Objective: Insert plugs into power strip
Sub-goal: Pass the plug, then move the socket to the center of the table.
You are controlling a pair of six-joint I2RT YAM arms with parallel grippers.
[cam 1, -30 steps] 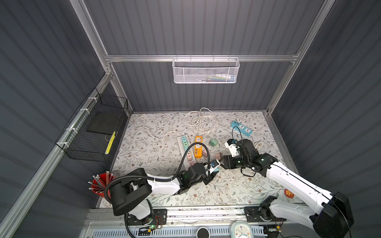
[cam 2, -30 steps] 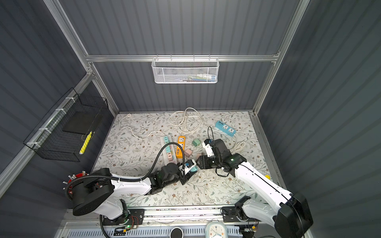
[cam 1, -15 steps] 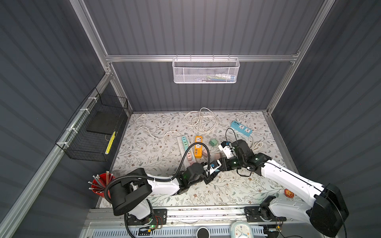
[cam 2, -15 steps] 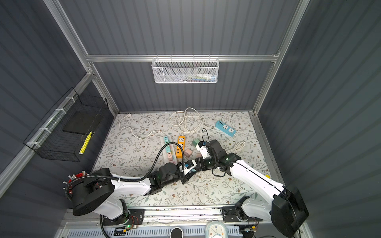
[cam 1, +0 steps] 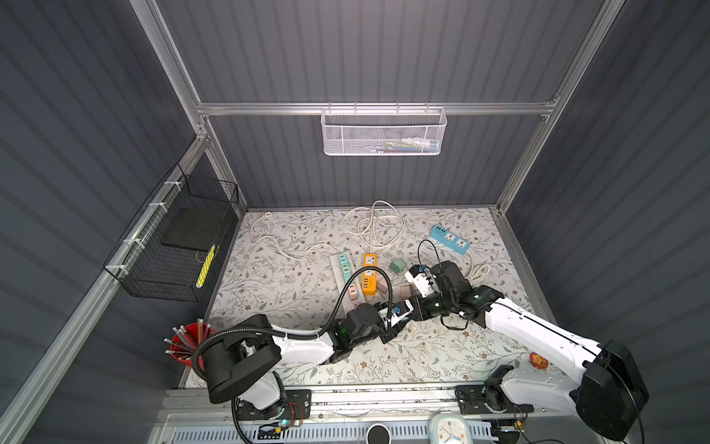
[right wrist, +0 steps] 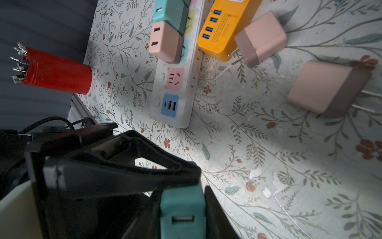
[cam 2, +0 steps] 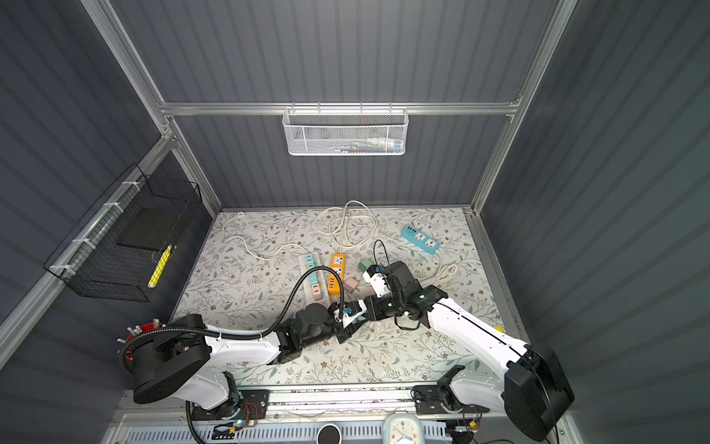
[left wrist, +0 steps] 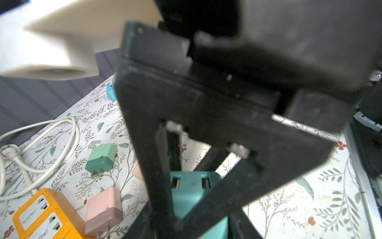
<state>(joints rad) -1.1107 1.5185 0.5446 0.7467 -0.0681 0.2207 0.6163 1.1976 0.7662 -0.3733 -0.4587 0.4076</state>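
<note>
Pinched tight, that's how we read the right gripper (right wrist: 184, 194): its two black fingers sit flat against opposite sides of the teal plug (right wrist: 183, 213), whose USB face points toward the right wrist camera. The left gripper (cam 1: 393, 321) is right there too, nose to nose with it in both top views. In the left wrist view the same plug sits low between dark fingers, but we cannot tell whether those jaws are clamping or merely lying alongside.

So the plug hangs between the two arms, off the floral mat (right wrist: 268, 144) and near the end of the white power strip (right wrist: 175, 103). We can't see its prongs.

We'd call this a handover, one arm passing the plug to the other for a better hold.

Looking outward, the strip already carries a teal cube (right wrist: 167, 12) and a pink cube (right wrist: 163, 41), and the pink socket (right wrist: 174, 79) just beyond them looks free. An orange strip (right wrist: 223, 27) lies beside the white one. Two loose pink plugs (right wrist: 260, 38) (right wrist: 328, 89) rest on their sides, and a mint green plug (left wrist: 101, 157) waits further off.

Next, as we judge it, the left jaws must clear away without dragging the plug askew. Then the right arm needs to turn the prongs down, line them up with that free socket and press straight in.
</note>
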